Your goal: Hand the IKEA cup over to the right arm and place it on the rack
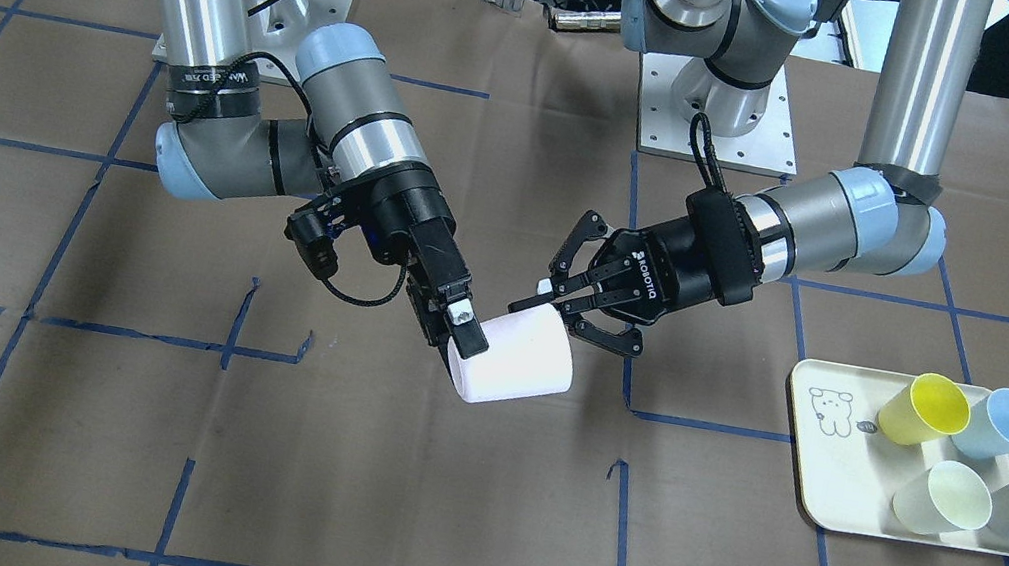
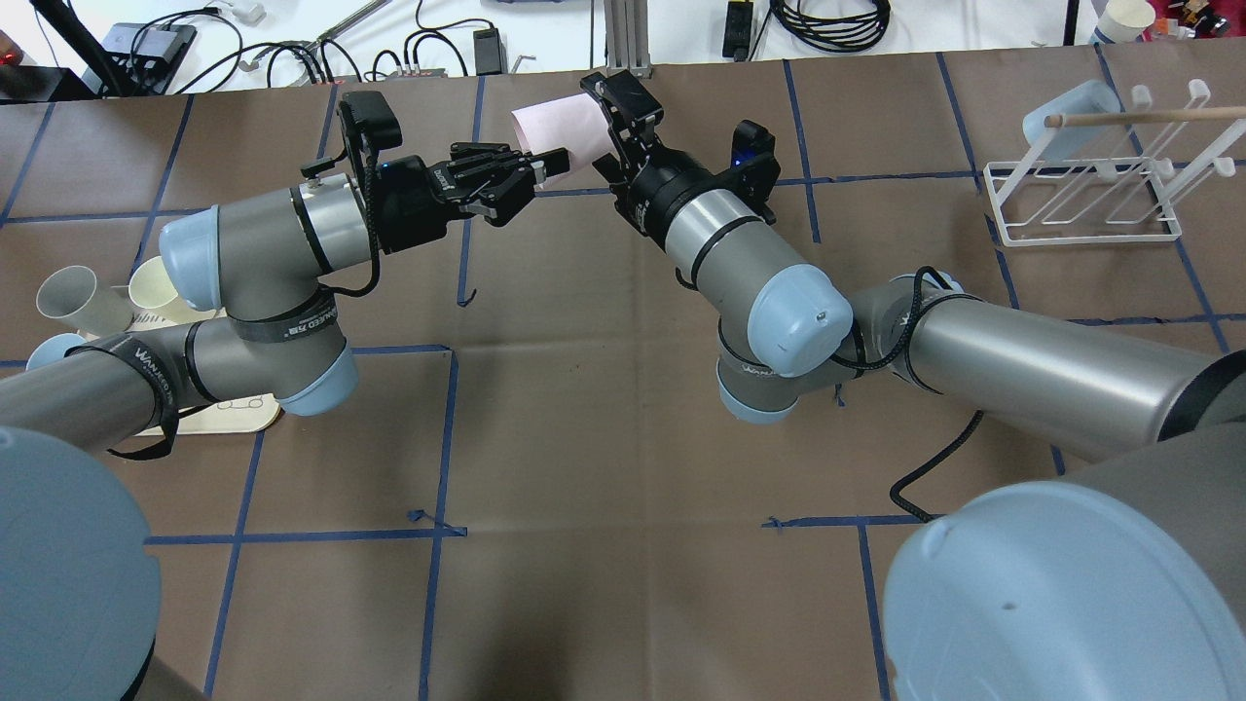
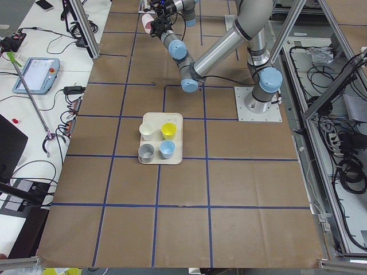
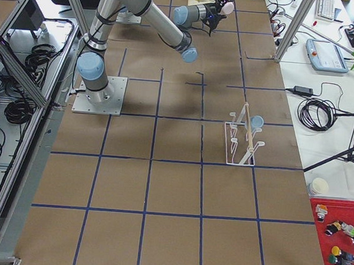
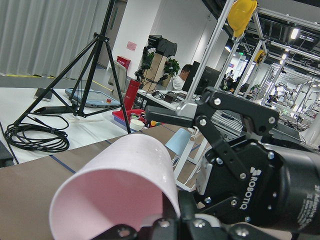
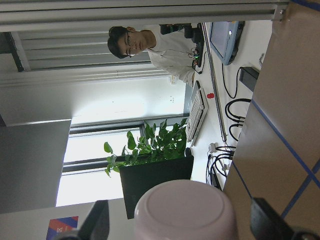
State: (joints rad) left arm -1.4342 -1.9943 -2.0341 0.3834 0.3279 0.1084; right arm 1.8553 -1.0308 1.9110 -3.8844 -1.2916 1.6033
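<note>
overhead exterior | pink cup (image 2: 555, 136) in left hand | right hand open beside

Obstacles: rack (image 2: 1085, 200) at the table's right far corner, a blue cup (image 2: 1066, 115) hung on one end; tray (image 1: 824, 470) of four cups on the left. Open brown table (image 2: 604, 428) lies between them.

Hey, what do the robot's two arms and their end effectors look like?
Both are silver tubes with grey joints and pale-blue caps. The left arm carries a thin black cable and a black Robotiq-marked end effector. The right arm has a thin black cable and a black two-finger end effector.
</note>
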